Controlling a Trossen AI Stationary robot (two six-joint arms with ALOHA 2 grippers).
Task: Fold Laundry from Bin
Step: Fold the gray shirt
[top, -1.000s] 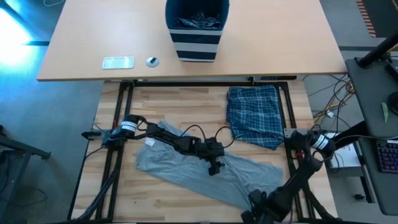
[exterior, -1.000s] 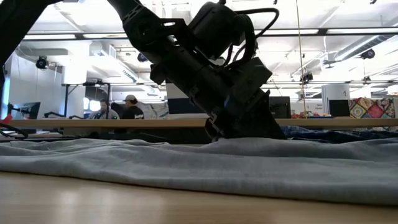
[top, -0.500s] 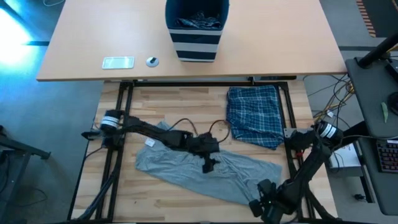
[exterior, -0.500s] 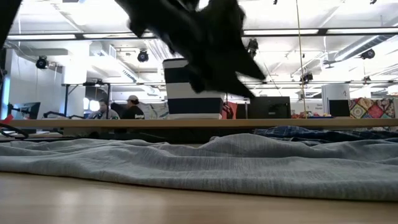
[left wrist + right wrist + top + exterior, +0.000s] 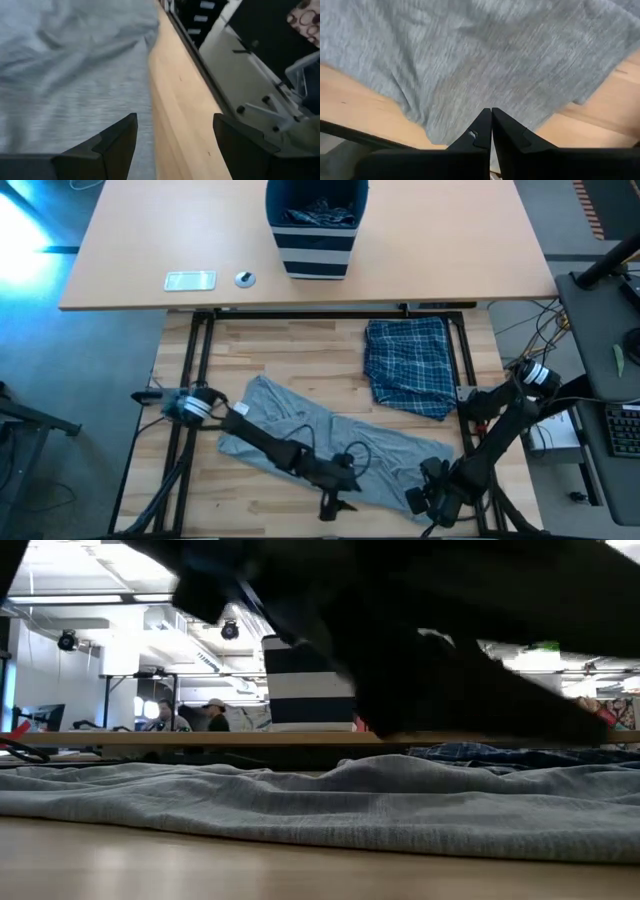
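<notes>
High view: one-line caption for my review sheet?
Both grippers, left open and right shut, at the grey T-shirt's near edge; plaid garment folded.

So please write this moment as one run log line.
left gripper: open, over near edge of grey T-shirt | right gripper: shut, at its right end | plaid garment: folded | bin: laundry inside
</notes>
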